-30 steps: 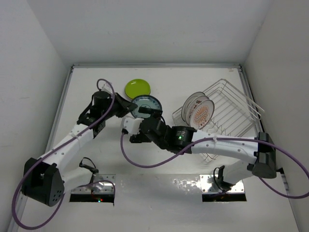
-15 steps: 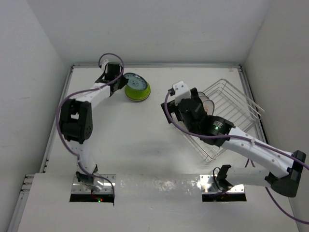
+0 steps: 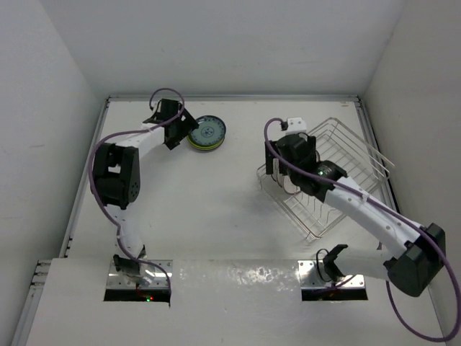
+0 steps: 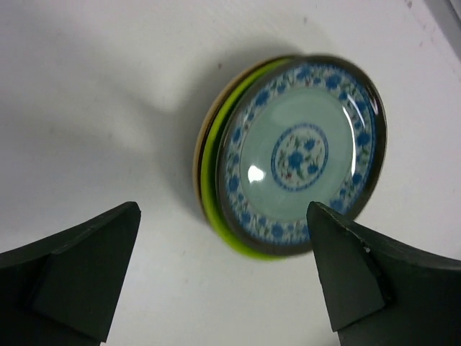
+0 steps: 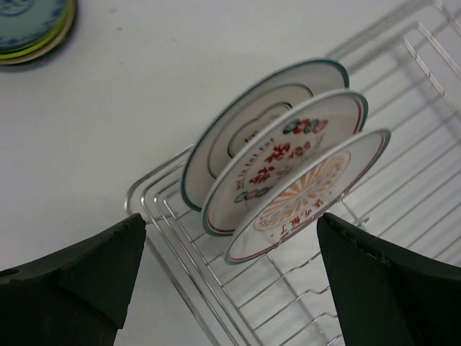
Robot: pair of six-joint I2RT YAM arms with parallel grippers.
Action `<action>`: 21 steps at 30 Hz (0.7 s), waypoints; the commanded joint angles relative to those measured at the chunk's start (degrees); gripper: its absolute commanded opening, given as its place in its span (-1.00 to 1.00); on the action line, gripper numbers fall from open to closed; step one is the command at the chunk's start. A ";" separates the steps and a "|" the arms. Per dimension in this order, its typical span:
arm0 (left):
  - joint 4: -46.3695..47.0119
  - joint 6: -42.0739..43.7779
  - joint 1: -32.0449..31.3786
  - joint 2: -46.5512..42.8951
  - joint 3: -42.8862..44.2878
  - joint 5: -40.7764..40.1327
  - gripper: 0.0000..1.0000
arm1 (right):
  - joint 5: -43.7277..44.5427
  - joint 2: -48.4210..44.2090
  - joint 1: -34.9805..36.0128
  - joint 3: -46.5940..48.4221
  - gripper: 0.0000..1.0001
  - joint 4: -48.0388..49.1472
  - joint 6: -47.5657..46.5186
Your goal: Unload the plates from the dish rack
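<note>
Right gripper is seen spread wide, and nothing is held in it. It is hung over the near left corner of the dish rack, on the right side of the table.

From above, the plates in the rack are mostly hidden by the arm. They are shown well by the right wrist camera. Three plates are stood on edge between the wires, close together and leaning a little. An orange sunburst plate is nearest. A plate with red and green marks is next. A plate with a teal rim and black lines is at the back. The dark fingers are seen at both bottom corners, well apart.

Farther back on the left, the left gripper is also opened wide and empty. It is placed just beside a small stack of plates lying flat on the table.

From above the stack looks like one plate with a green edge. Three layers are shown by the left wrist camera. A blue-flower plate is on top. A lime-green plate is under it. A beige rim is at the bottom.
</note>
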 commanded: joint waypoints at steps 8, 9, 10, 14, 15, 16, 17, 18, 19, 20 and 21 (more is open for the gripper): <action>-8.98 8.12 -4.21 -35.04 -16.13 -5.57 0.95 | 6.42 6.72 -8.41 3.79 0.85 0.77 26.06; -9.95 10.21 -4.57 -37.53 -17.10 -5.92 0.95 | 8.16 6.98 -8.85 3.52 0.80 0.95 28.77; -10.92 11.28 -5.09 -39.55 -17.54 -6.71 0.95 | 9.22 7.25 -9.29 3.26 0.74 1.47 29.92; -15.66 17.33 -5.71 -50.18 -19.48 -6.80 0.95 | 14.67 8.13 -9.47 1.50 0.51 1.83 34.41; -16.63 18.31 -5.71 -51.43 -19.83 -6.80 0.95 | 16.16 8.30 -9.56 1.15 0.43 2.26 35.11; -18.03 19.36 -5.80 -53.26 -20.09 -6.89 0.96 | 16.70 8.39 -9.65 0.62 0.39 2.70 35.30; -18.57 21.11 -5.71 -53.98 -20.44 -6.81 0.96 | 16.79 8.57 -9.73 0.27 0.35 3.67 35.12; -19.01 21.91 -5.80 -54.77 -21.49 -6.80 0.96 | 16.79 9.09 -10.08 0.01 0.25 5.50 34.34; -19.01 22.71 -5.71 -55.30 -22.20 -7.15 0.96 | 16.71 9.53 -10.26 -0.17 0.21 5.69 34.42; -18.93 23.76 -5.71 -56.17 -23.86 -7.50 0.97 | 16.62 10.14 -10.61 0.26 0.17 5.78 34.68; -18.93 24.12 -5.80 -56.27 -24.74 -8.90 0.98 | 17.05 11.11 -10.61 0.53 0.11 5.35 34.86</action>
